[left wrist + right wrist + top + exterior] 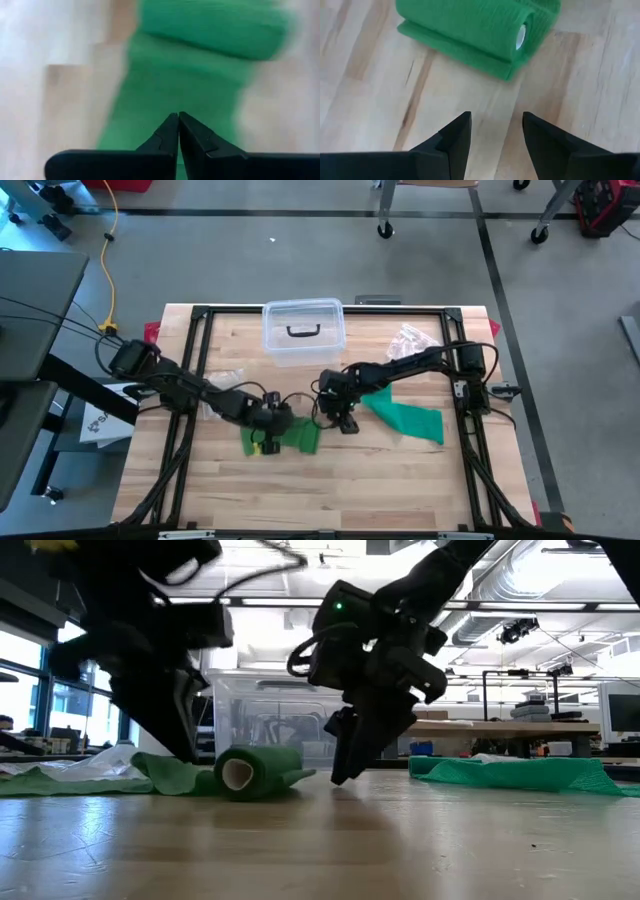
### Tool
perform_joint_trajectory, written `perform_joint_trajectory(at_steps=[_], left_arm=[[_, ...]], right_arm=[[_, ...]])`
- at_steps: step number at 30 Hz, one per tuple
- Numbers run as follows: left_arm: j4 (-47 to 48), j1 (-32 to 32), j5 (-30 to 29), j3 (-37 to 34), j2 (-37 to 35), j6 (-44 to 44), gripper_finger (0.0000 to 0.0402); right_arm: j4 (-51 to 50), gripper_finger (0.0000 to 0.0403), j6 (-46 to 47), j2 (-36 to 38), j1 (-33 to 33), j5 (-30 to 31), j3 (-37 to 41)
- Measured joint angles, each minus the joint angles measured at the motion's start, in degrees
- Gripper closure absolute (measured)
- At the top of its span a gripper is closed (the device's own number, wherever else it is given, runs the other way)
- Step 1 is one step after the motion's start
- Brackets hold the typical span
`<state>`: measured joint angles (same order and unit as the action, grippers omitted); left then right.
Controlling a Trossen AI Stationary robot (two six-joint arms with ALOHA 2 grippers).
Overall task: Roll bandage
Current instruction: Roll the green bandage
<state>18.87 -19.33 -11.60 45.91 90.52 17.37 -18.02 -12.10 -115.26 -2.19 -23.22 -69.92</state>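
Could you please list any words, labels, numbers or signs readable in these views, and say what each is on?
None can be read.
White sheet left of the table: dark print, too small to read.
Clear packets, plastic bin, green bandage: no visible text.

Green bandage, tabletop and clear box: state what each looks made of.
Green bandage: soft woven or crepe fabric, matte; fine ribbed texture, wound on a pale core.
Tabletop: light wood planks, smooth finish; grain lines and seams.
Clear box: probably transparent plastic, glossy; see-through walls, dark handle on its lid.
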Motion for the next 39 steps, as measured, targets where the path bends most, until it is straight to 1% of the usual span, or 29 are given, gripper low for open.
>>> perform_joint_trajectory(at_steps=[2, 4, 6, 11, 15, 17, 20, 23, 28, 31, 35, 39], left_arm=[[-1.3, -2.1, 2.8, 0.7, 0.0, 1.4, 0.0398], [-5.0, -3.9, 5.6, 0.7, 0.0, 3.5, 0.0400], [-9.1, -5.5, 6.3, 0.7, 0.6, 5.3, 0.0401], [-18.3, -7.5, 0.5, 0.7, 4.7, 9.2, 0.0401], [-24.7, -7.3, -2.3, 0.7, 10.5, 12.1, 0.0401], [-26.9, -7.3, -3.4, 0.7, 12.7, 13.7, 0.0401], [-28.5, -7.3, -4.9, 0.8, 14.6, 16.5, 0.0401], [-28.7, -7.4, -6.9, 0.8, 14.8, 17.7, 0.0401], [-28.0, -7.4, -11.0, 0.7, 14.3, 17.4, 0.0401], [-27.5, -7.2, -13.5, 0.6, 14.2, 16.6, 0.0401], [-27.2, -6.9, -16.2, 0.6, 14.2, 15.2, 0.0401], [-25.8, -6.6, -19.4, 0.5, 13.7, 13.5, 0.0401]], right_arm=[[0.9, 0.0234, 0.0, 0.0, 0.1, 0.1, 0.0], [1.5, 0.0234, -0.2, 0.0, 0.1, 0.1, 0.0], [2.8, 0.0234, -0.2, 0.0, 0.0, 0.0, 0.0], [7.7, 0.0234, 1.0, 0.0, 0.4, -0.6, 0.0], [10.5, 0.0234, 1.1, -0.1, 2.3, -2.4, 0.0], [10.5, 0.0234, 1.6, -0.1, 3.4, -2.4, 0.0], [8.2, 0.0234, 1.9, -0.1, 4.8, -0.4, 0.0], [7.2, 0.0234, 4.2, -0.1, 5.2, 1.2, 0.0], [6.5, 0.0234, 8.1, 0.3, 5.2, 0.2, 1.7], [6.3, 0.0234, 10.4, 2.2, 6.0, 0.1, 4.3], [10.2, 0.0234, 15.0, 6.9, 8.4, 3.1, 10.6], [21.8, 0.0234, 22.4, 12.0, 11.6, 7.4, 18.9]])
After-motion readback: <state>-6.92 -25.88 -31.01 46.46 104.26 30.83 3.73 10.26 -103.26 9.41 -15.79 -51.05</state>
